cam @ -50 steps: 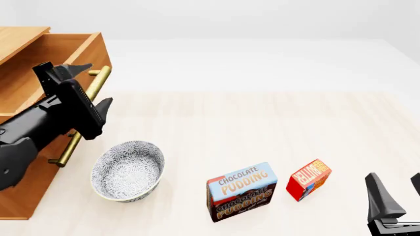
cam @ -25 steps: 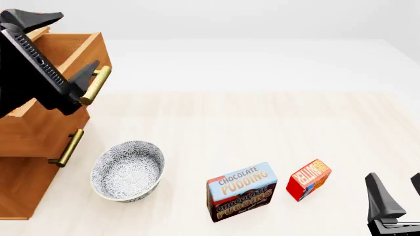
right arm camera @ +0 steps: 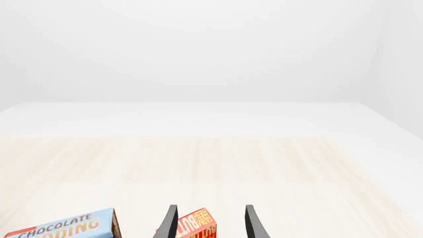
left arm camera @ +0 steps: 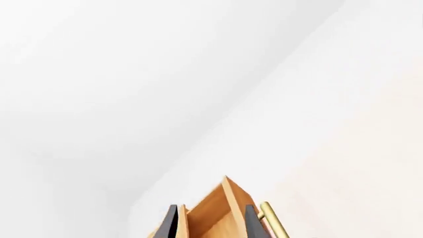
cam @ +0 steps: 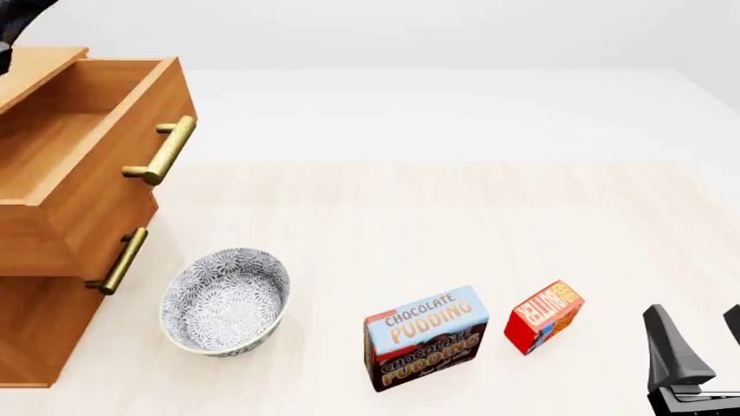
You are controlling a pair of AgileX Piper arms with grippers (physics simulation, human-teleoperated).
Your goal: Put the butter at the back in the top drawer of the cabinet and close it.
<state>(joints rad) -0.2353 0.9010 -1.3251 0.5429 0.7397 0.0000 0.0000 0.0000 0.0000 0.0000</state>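
Right tool point(cam: 703, 351) sits low at the near right edge of the tabletop point(cam: 463, 217), its two dark fingers apart and holding nothing. Left tool point(left arm camera: 210, 223) shows at the top left corner of the front view and in its wrist view, fingers spread and empty, with a corner of the drawer between them. On the far left stands the cabinet point(cam: 35, 329), light-brown wood, with its top drawer point(cam: 81, 156) pulled out and open, a brass bar handle point(cam: 162, 149) on its front. Near the cabinet's foot rests a patterned bowl point(cam: 224, 302). Further right stands a blue-and-brown Chocolate Pudding box point(cam: 425, 338). Just beside it, apart, lies the butter point(cam: 543, 315), a small red box, near the right tool
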